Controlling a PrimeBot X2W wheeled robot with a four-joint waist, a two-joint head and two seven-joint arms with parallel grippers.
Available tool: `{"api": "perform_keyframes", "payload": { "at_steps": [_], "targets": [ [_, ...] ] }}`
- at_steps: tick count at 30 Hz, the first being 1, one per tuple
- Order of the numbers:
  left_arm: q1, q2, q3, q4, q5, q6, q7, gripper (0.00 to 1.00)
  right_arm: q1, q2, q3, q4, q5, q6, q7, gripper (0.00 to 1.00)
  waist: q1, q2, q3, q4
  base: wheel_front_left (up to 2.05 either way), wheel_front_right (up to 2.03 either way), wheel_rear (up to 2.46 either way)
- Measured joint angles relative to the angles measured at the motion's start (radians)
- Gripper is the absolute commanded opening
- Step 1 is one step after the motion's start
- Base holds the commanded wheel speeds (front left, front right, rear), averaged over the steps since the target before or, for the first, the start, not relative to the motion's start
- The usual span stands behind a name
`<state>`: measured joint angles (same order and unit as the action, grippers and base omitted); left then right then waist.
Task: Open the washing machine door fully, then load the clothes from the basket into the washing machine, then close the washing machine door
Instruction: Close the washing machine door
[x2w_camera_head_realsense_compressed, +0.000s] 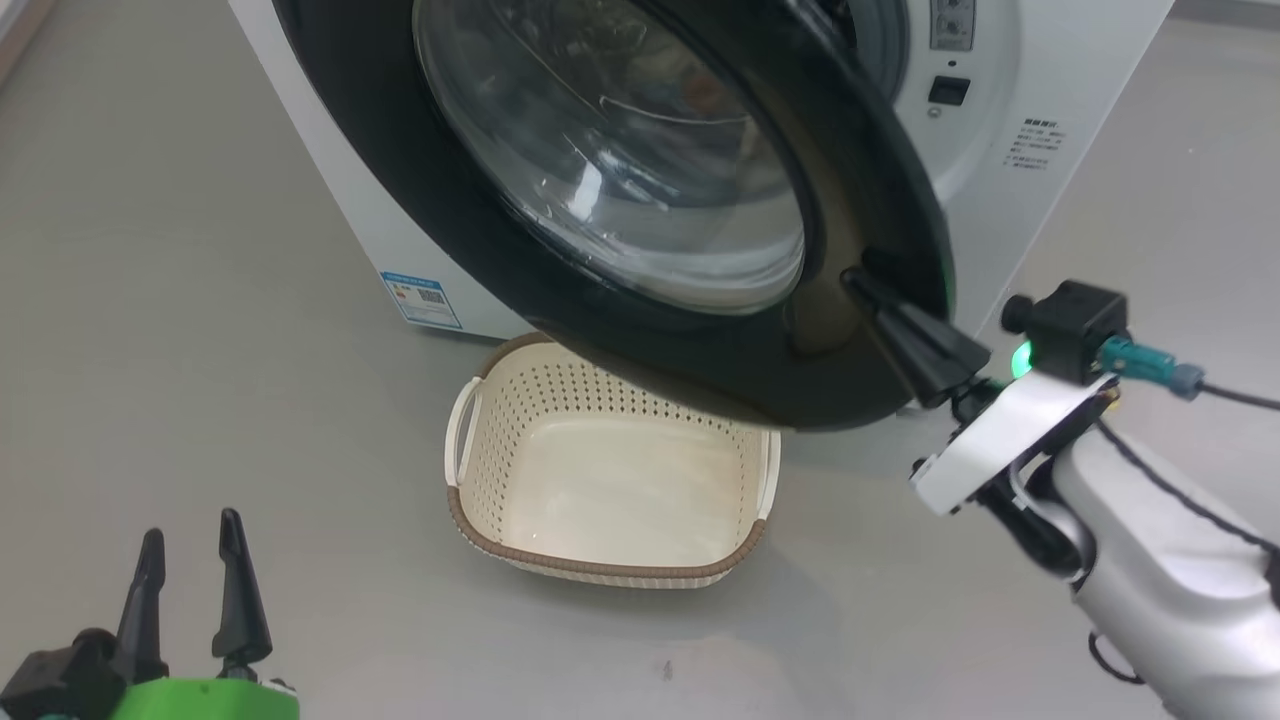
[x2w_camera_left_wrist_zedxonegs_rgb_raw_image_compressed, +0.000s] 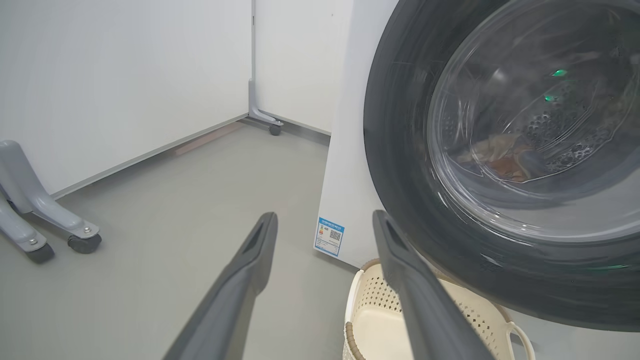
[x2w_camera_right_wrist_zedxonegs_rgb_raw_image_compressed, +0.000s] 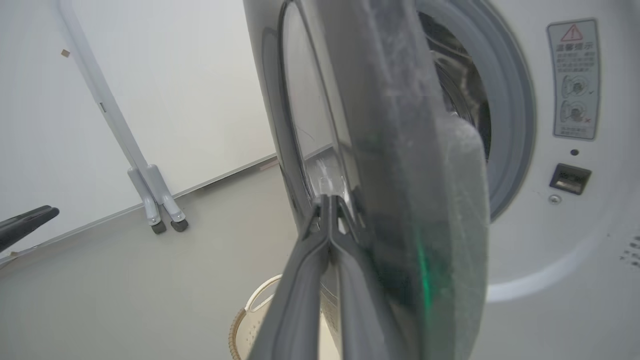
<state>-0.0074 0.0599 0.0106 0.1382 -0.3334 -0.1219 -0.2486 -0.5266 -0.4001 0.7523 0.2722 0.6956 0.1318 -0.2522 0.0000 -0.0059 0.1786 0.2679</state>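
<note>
Bare grey floor (x2w_camera_head_realsense_compressed: 150, 300) lies open on my left, up to the corner of the washing machine (x2w_camera_head_realsense_compressed: 335, 180). The washing machine door (x2w_camera_head_realsense_compressed: 620, 160) stands ajar, its black rim overhanging the far edge of the basket (x2w_camera_head_realsense_compressed: 500, 440). The basket is empty. The clothes (x2w_camera_left_wrist_zedxonegs_rgb_raw_image_compressed: 500, 157) show through the glass, inside the drum (x2w_camera_left_wrist_zedxonegs_rgb_raw_image_compressed: 565, 125). My left gripper (x2w_camera_head_realsense_compressed: 191, 528) hangs low, fingers spread, holding nothing. My right gripper (x2w_camera_head_realsense_compressed: 852, 278) is clenched, its tips pressed against the door's rim.
</note>
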Motion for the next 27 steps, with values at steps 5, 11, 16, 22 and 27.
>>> {"api": "perform_keyframes", "payload": {
  "at_steps": [5, 11, 16, 22, 27],
  "targets": [
    [-0.028, 0.000, -0.006, -0.010, 0.000, 0.000, 0.000, 1.00, -0.035, -0.018, -0.069, 0.016, 0.000, 0.001, 0.000, 0.00, 0.0000, 0.0000, 0.038, 0.001, 0.00, 0.00, 0.00],
    [-0.041, -0.005, -0.013, -0.020, 0.000, 0.000, 0.000, 1.00, -0.093, -0.054, -0.106, 0.048, -0.009, 0.001, 0.000, 0.00, 0.0000, 0.0000, 0.085, 0.007, 0.00, 0.00, 0.00],
    [-0.065, -0.009, -0.020, -0.024, 0.000, 0.000, 0.000, 1.00, -0.151, -0.085, -0.109, 0.082, -0.009, 0.001, 0.000, 0.00, 0.0000, 0.0000, 0.121, 0.014, 0.00, 0.00, 0.00],
    [-0.092, -0.015, -0.036, -0.026, 0.000, 0.000, 0.000, 1.00, -0.225, -0.135, -0.069, 0.123, -0.018, 0.001, 0.000, 0.00, 0.0000, 0.0000, 0.156, 0.030, 0.00, 0.00, 0.00],
    [-0.107, -0.020, -0.039, -0.023, -0.001, 0.000, 0.000, 1.00, -0.312, -0.156, -0.062, 0.155, -0.018, 0.001, 0.001, 0.00, 0.0000, 0.0000, 0.183, 0.052, 0.00, 0.00, 0.00]
  ]
}}
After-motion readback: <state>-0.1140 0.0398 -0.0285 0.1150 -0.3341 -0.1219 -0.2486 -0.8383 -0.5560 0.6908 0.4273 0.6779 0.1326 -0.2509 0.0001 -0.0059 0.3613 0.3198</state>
